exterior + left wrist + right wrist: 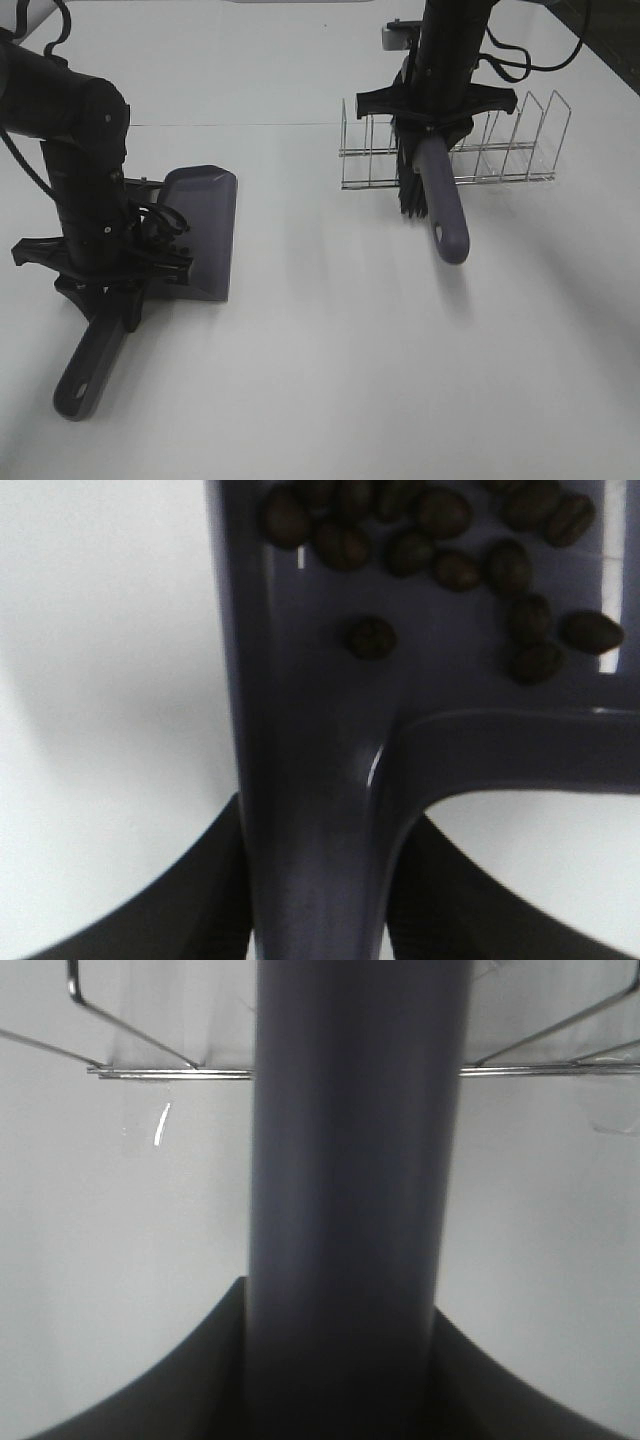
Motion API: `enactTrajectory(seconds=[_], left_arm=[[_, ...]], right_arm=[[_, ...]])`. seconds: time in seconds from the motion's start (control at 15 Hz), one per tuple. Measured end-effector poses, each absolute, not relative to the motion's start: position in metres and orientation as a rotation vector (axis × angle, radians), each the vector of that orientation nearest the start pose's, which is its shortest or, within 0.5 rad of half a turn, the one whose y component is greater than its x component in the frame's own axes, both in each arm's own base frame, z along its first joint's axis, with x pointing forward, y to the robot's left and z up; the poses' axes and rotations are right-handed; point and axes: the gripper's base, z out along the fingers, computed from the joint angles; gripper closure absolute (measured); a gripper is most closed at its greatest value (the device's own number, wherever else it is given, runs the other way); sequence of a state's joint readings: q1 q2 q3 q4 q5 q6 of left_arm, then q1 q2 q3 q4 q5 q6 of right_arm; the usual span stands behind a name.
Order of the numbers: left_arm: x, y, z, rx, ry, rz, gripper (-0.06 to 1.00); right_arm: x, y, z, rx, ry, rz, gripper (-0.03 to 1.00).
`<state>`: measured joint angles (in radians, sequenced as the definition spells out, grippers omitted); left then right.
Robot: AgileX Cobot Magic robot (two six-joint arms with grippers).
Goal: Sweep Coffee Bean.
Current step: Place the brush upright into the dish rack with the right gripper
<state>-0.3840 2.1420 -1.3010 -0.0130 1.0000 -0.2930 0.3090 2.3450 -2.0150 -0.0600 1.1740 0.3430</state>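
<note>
The left hand is clamping the dustpan by its handle, the right hand the brush; the light, hard coffee bean load is likely rolling readily.

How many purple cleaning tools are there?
2. The grey-purple plastic dustpan is at the left, its handle clamped in the left gripper. The purple-handled black-bristled brush hangs in the right gripper, in front of the wire rack. None seems hidden.
</note>
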Motion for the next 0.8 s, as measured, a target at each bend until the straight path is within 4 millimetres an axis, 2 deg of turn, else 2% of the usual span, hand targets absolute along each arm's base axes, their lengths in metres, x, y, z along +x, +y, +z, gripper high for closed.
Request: enactTrajectory(seconds=[0.2,0.53,0.67,0.8], left_arm=[[0.339,-0.138,0.095,0.139,3.313,0.086,0.61],[0.339,-0.138,0.095,0.140,3.313,0.086,0.61],[0.339,-0.138,0.095,0.140,3.313,0.086,0.61],[0.339,-0.138,0.095,0.139,3.314,0.085,0.61]], right_arm=[[0.470,0.145,0.143,-0.013,3.022,-0.026,0.69],[0.470,0.145,0.129,-0.060,3.072,-0.055,0.69],[0.476,0.144,0.138,-0.084,3.037,-0.062,0.69],[0.486,0.145,0.159,-0.119,2.957,-0.052,0.69]])
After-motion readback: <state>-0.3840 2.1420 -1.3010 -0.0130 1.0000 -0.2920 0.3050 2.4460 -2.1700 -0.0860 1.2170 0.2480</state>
